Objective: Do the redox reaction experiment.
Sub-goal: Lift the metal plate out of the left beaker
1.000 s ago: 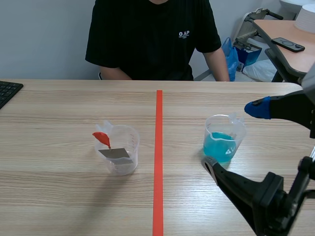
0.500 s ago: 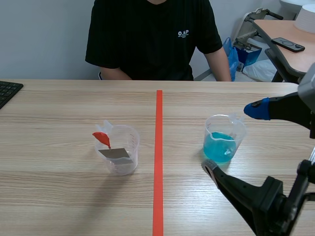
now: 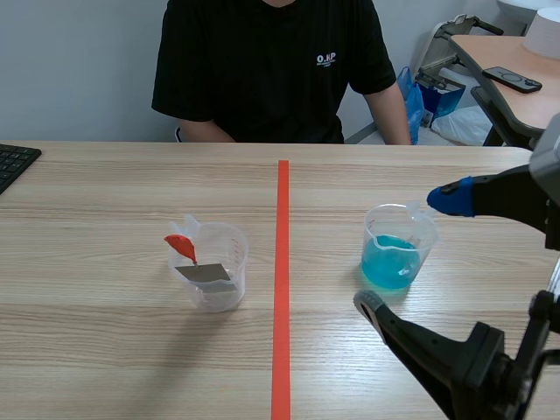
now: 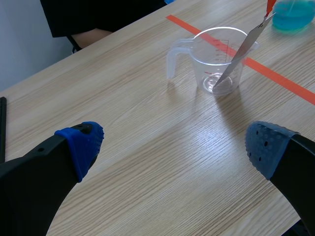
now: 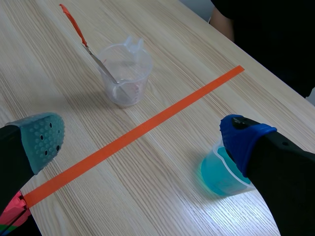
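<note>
A clear beaker [image 3: 214,267] stands left of the tape line with a grey metal strip [image 3: 204,273] leaning in it, a red tag [image 3: 181,246] at its upper end. A second beaker [image 3: 398,248] holding blue liquid stands to the right. My right gripper [image 3: 409,254] is open, one pad beyond that beaker and one before it. In the right wrist view the blue beaker [image 5: 216,174] is half hidden beside one finger of the right gripper [image 5: 142,137]. My left gripper [image 4: 174,146] is open over bare table, with the clear beaker [image 4: 216,59] well ahead of it.
An orange tape line [image 3: 282,280] runs down the middle of the wooden table. A person in a black shirt [image 3: 271,70] sits across it. A keyboard corner [image 3: 13,162] lies at the far left. A side table with a phone [image 3: 512,79] stands at the back right.
My right gripper has shifted slightly left, toward the blue beaker; its near finger now sits lower in the scene view. Both beakers stay put.
</note>
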Robot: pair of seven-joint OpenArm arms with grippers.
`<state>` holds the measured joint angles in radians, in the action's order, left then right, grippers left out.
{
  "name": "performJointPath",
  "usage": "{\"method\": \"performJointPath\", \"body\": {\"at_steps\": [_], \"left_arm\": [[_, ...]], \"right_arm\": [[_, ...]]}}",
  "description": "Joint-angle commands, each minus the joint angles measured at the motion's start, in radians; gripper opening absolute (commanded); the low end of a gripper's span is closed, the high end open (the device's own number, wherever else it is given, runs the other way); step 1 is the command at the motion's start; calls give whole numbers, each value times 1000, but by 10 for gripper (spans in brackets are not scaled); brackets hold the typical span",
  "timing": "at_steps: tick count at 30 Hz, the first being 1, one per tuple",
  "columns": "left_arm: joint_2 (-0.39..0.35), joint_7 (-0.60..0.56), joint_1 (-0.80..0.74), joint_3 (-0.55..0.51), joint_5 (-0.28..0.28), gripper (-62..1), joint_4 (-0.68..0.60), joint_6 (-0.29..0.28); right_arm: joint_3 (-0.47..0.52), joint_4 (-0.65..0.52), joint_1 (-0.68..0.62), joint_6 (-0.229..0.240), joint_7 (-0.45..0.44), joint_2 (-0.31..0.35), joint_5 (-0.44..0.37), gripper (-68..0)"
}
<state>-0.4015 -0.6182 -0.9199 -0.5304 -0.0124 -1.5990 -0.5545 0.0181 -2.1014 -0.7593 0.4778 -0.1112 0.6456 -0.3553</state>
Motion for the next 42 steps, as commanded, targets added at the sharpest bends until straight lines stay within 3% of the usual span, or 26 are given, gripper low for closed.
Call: {"method": "performJointPath", "body": {"at_steps": [1, 12, 21, 27, 29, 34, 42], "left_arm": [[5, -13, -8, 3, -14, 6, -4, -2], [5, 18, -8, 3, -2, -5, -4, -2], [5, 224, -8, -20, 88, -250, 7, 13], [5, 253, -8, -123, 97, -316, 99, 11], [5, 245, -1, -132, 130, -323, 146, 9], [7, 232, 59, -132, 238, -418, 323, 10], [8, 97, 144, -132, 401, -419, 624, 13]], "right_arm": [[7, -14, 12, -6, -19, 11, -11, 4], [7, -14, 12, -6, -19, 11, -11, 4], [7, -14, 12, -6, -19, 11, -11, 4], [7, -14, 12, -6, -19, 11, -11, 4], [7, -14, 12, -6, -19, 11, -11, 4], [7, -14, 12, -6, -23, 11, -10, 4], [7, -14, 14, -6, -34, 11, 5, 4]]}}
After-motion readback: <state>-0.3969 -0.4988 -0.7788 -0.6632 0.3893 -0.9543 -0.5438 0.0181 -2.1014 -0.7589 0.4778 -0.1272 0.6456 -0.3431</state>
